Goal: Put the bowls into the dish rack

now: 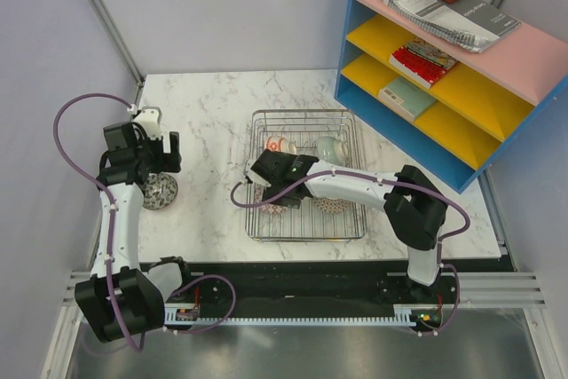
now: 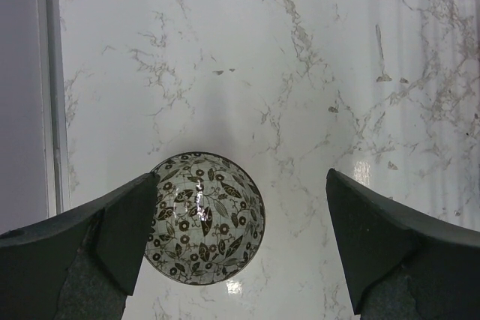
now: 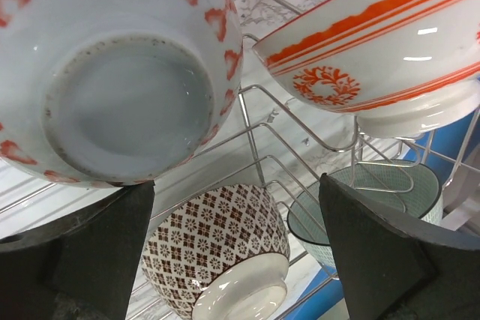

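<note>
A grey leaf-patterned bowl (image 1: 160, 191) sits upright on the marble table at the left. My left gripper (image 1: 167, 159) hovers open just above it. In the left wrist view this bowl (image 2: 204, 219) lies beside the left finger (image 2: 112, 237), off centre in the gap of the left gripper (image 2: 240, 249). The dish rack (image 1: 302, 238) holds several bowls. My right gripper (image 1: 253, 175) is open inside its left part, holding nothing. The right wrist view shows a red-heart bowl (image 3: 127, 73), an orange-striped bowl (image 3: 375, 50), a brown-patterned bowl (image 3: 217, 252) and a teal bowl (image 3: 352, 219) among the rack wires (image 3: 251, 136), with the right gripper (image 3: 236, 207) in front of them.
A blue shelf unit (image 1: 444, 68) with pink and yellow shelves, notebooks and a small brown box stands at the back right, close to the rack's far corner. A metal post (image 1: 102, 15) runs along the left wall. A purple cable (image 1: 75, 139) loops beside the left arm.
</note>
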Action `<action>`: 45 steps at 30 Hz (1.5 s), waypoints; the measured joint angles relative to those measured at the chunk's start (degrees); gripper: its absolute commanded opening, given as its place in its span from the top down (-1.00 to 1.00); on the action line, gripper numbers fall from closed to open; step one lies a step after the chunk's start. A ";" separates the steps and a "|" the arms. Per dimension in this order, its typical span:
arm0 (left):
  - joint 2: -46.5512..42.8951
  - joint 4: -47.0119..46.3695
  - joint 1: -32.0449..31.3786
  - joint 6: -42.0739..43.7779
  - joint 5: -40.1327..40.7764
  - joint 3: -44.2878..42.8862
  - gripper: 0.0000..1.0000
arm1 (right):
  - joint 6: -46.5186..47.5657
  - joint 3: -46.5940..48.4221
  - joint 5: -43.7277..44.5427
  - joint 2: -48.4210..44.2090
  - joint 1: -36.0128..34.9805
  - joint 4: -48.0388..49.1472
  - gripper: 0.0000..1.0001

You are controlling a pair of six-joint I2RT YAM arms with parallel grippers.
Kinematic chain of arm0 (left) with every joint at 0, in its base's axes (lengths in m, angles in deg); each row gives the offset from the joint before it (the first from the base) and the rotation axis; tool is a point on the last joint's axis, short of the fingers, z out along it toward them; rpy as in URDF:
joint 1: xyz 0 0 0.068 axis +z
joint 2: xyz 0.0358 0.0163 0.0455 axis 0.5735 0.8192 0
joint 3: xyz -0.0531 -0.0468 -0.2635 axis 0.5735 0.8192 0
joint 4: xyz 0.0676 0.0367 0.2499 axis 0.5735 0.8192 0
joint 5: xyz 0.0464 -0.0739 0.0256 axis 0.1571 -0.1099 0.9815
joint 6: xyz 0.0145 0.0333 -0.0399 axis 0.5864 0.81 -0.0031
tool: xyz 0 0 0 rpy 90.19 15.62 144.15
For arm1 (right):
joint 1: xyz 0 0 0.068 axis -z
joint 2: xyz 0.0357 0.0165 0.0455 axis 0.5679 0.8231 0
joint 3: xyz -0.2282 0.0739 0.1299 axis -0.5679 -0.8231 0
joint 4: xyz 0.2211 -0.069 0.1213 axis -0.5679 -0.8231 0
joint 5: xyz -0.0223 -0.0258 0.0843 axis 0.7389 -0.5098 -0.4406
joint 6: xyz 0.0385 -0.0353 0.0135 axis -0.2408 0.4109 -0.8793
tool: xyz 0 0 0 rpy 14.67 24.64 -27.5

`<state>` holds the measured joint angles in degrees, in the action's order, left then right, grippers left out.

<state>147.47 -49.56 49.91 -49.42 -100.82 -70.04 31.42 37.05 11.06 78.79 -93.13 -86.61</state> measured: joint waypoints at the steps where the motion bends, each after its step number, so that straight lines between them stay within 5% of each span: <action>1: 0.07 -0.02 0.02 0.00 0.37 0.00 -0.99 | -0.13 0.33 0.72 0.31 0.00 0.11 -0.96; 19: 3.65 -0.81 2.25 -0.46 10.08 0.00 -0.99 | -1.01 0.52 8.85 -0.57 0.09 6.62 -0.96; 33: 12.90 -3.02 10.10 -0.24 6.47 0.96 -0.88 | -0.09 -1.64 2.82 -19.56 0.74 5.55 -0.96; 40: 16.70 -3.13 12.04 2.01 2.38 2.03 -0.74 | -0.02 -2.97 1.70 -19.65 1.53 4.63 -0.96; 45: 19.89 -3.34 13.73 3.45 0.83 2.29 -0.42 | -0.02 -3.06 1.31 -19.65 1.75 4.31 -0.96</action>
<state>167.36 -52.91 63.64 -45.96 -99.99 -67.75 31.39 33.99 12.37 59.14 -91.38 -82.30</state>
